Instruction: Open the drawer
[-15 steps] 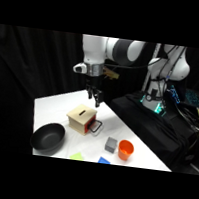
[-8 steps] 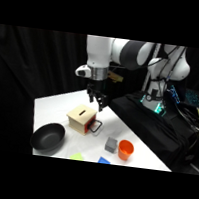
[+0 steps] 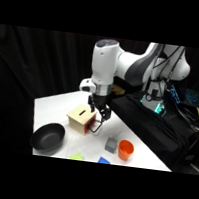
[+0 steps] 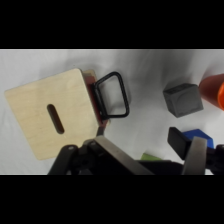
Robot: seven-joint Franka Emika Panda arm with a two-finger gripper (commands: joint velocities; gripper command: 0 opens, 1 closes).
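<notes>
The drawer shows as a thin red-orange front on the right side of a pale wooden box with a slot on top. Its black loop handle sticks out over the white table. In the wrist view my gripper hovers well above the handle, open, with nothing between its fingers. From the side, the gripper hangs right beside the box, well above the handle.
A grey cube and an orange cup stand right of the drawer. A black bowl sits front left. A blue block and a green piece lie near the front edge. Black equipment lines the table's right side.
The gripper has come down and slightly right, from above the box to well above the drawer's handle. The box and other objects have not moved.
</notes>
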